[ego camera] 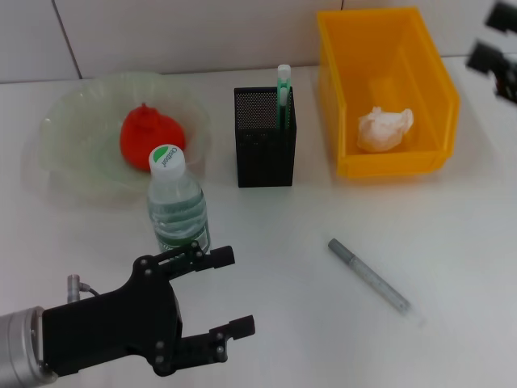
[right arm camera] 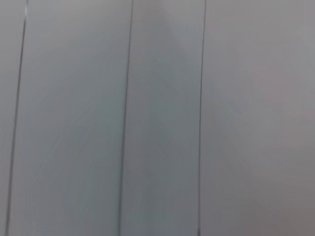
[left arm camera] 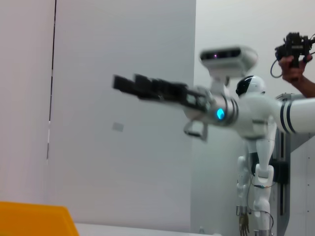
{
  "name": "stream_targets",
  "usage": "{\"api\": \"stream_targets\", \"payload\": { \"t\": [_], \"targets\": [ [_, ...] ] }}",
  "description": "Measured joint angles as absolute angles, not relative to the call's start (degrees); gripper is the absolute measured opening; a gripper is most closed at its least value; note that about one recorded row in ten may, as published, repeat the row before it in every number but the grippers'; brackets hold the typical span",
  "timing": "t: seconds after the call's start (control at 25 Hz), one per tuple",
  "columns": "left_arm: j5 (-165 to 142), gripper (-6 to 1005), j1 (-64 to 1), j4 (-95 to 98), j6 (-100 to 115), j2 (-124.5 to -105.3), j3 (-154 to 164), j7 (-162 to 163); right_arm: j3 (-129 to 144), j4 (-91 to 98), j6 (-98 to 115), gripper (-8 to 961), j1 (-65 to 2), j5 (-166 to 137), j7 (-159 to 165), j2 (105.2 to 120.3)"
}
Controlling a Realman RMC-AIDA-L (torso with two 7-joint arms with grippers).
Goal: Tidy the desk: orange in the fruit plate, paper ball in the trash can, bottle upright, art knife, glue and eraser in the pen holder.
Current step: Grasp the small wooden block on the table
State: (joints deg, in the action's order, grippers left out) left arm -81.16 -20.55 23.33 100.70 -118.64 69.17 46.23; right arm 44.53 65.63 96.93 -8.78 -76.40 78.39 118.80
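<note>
The orange [ego camera: 148,137] lies in the pale-green fruit plate [ego camera: 60,113] at the back left. The bottle [ego camera: 176,206] stands upright in front of the plate. My left gripper [ego camera: 229,293] is open and empty, just in front of the bottle's base, one finger [ego camera: 212,258] close to it. The paper ball [ego camera: 385,129] lies in the yellow trash can [ego camera: 392,164]. The black mesh pen holder [ego camera: 265,153] holds a green-and-white stick [ego camera: 283,90]. The grey art knife [ego camera: 373,279] lies on the table. The eraser is out of view. My right gripper [ego camera: 494,44] hangs at the far right above the trash can.
The table is white, with a tiled wall behind it. The left wrist view shows my right arm [left arm camera: 162,91] stretched out, a corner of the trash can [left arm camera: 34,219], and a white humanoid robot [left arm camera: 253,147] in the room. The right wrist view shows only wall.
</note>
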Motion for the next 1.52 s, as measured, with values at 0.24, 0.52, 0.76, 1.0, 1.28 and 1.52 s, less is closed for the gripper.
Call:
{"api": "stream_targets", "payload": {
  "t": [0.24,0.52,0.76,1.0,1.28,1.52],
  "targets": [
    [-81.3,772,-20.2,25.4,104.0,-118.20,67.5,50.6,36.6,46.8,104.0,674,-8.1,-82.6,64.9,118.89],
    [-88.8,772,-15.0,40.3,103.6,-117.25,65.4,62.1,34.6,40.6,104.1,774,-8.0,-86.5,62.2,118.17],
    [-101.6,772,-11.5,60.3,101.0,-118.10,60.6,75.0,33.9,40.3,103.8,774,-8.4,-90.0,62.4,117.52],
    [-107.7,769,-12.5,71.0,101.5,-118.06,58.5,83.3,33.6,37.6,102.1,774,-8.3,-91.0,62.7,116.56],
    [-122.6,768,-15.3,80.7,101.6,-118.45,63.3,91.3,32.9,32.7,100.8,774,-9.4,-91.1,62.8,115.44],
    [-131.5,769,-20.3,82.1,101.9,-118.43,69.0,97.9,33.1,31.7,99.9,774,-10.3,-91.1,62.7,115.60]
  ]
}}
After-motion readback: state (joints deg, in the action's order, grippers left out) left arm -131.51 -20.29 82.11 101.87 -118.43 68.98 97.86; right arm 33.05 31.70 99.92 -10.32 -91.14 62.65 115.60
